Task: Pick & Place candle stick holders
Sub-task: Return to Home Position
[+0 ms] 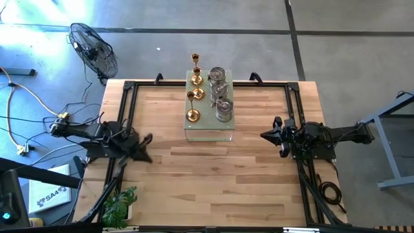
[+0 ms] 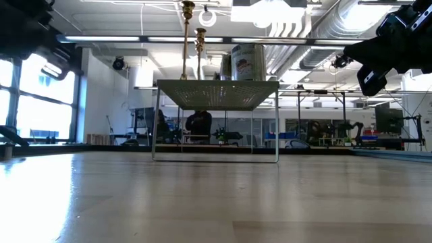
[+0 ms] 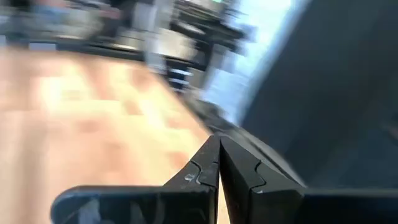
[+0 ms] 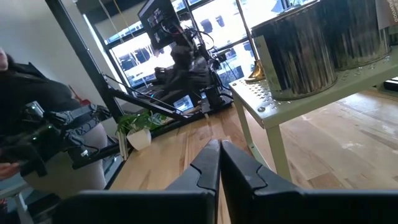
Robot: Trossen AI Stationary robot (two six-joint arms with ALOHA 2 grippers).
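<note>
Standing: candle stick holders (image 1: 223, 111) | well apart from left gripper (image 1: 148, 138), right gripper (image 1: 264, 135)

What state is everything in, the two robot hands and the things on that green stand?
Pale green perforated stand: level on the wooden table.
Shiny gold thin-stemmed candle holders: upright, in a row on the stand.
Squat silver cylindrical holders: three, upright, rowed beside the gold ones.
Left hand: shut, empty, at the table's left.
Right hand: shut, empty, at the table's right.
</note>
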